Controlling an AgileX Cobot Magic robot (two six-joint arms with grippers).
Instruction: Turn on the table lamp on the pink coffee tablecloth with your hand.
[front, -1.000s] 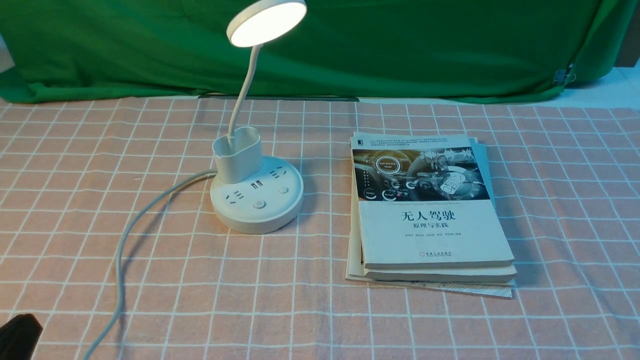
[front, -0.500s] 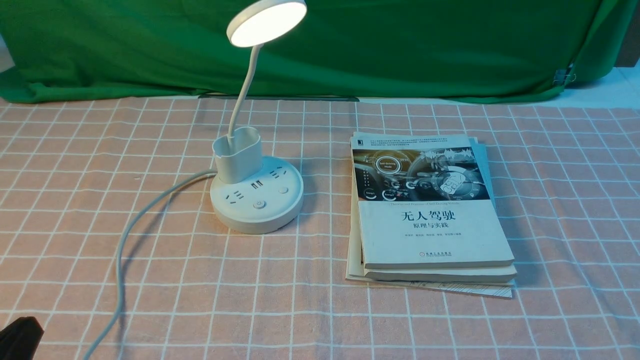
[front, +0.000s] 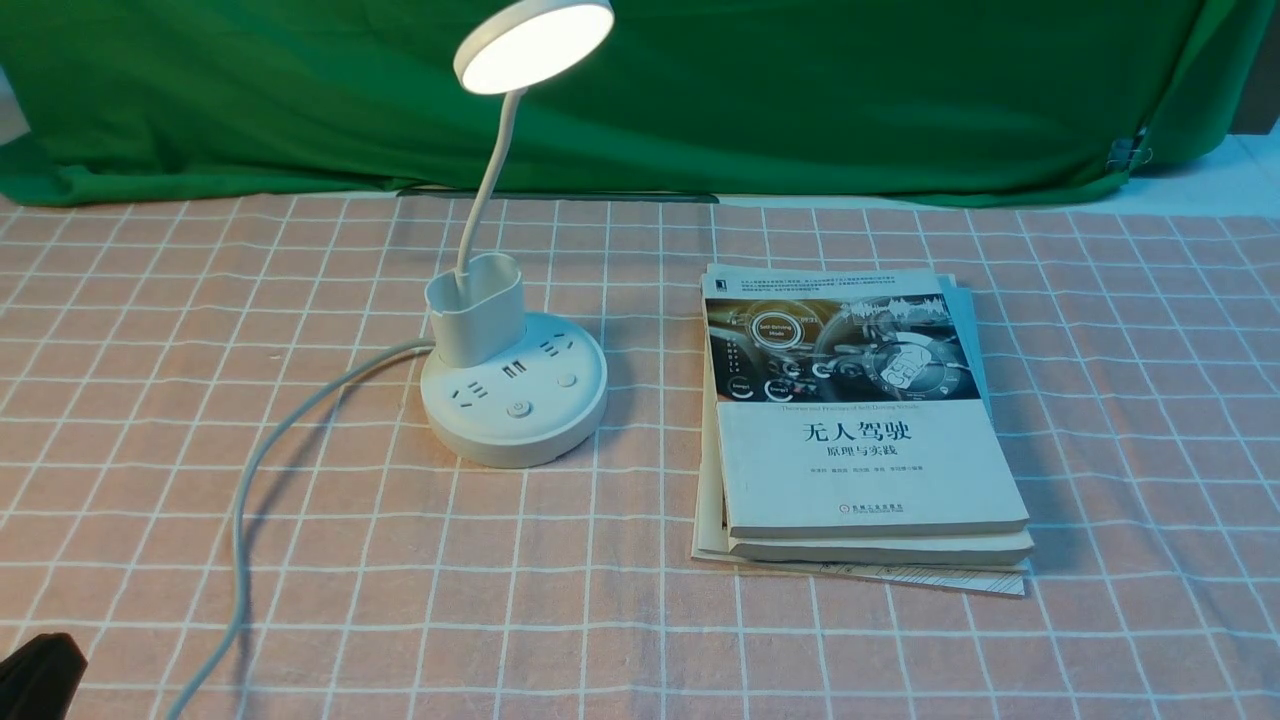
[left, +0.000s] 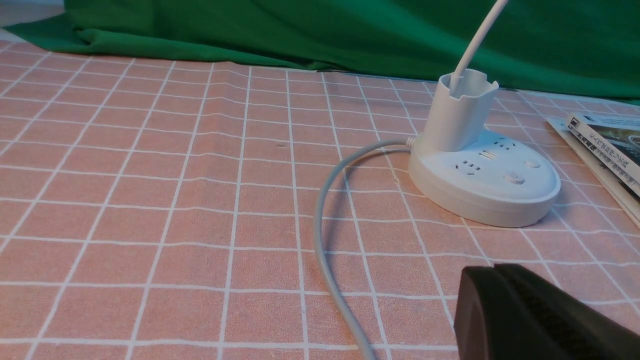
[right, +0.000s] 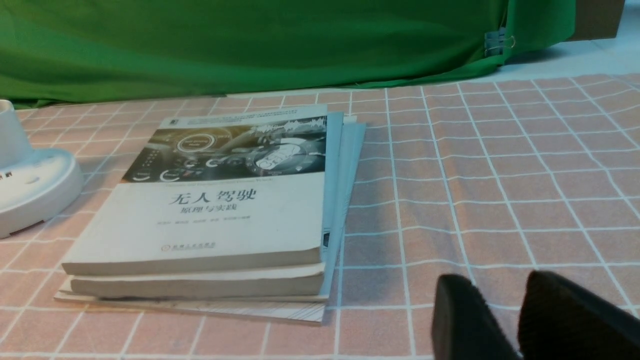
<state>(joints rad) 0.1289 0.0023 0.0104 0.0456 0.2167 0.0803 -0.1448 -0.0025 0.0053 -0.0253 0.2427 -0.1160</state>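
Note:
The white table lamp (front: 515, 405) stands on the pink coffee tablecloth (front: 300, 560), left of centre. Its disc head (front: 535, 45) glows brightly. Its grey-white cord (front: 240, 500) curves toward the near left edge. My left gripper, the hand (front: 40, 675), is a black shape in the near left corner, well short of the lamp. In the left wrist view the gripper (left: 495, 268) is shut on nothing, with the lamp base (left: 485, 185) and its round button (left: 514, 178) ahead of it. My right gripper (right: 500, 282) is open over bare cloth. It does not appear in the front view.
A stack of books (front: 860, 430) lies to the right of the lamp; in the right wrist view the books (right: 210, 215) are to the left of that gripper. A green backdrop cloth (front: 800, 100) hangs along the far edge.
The left gripper has sunk slightly further into the near left corner of the front view. The lamp stays lit and nothing else has moved.

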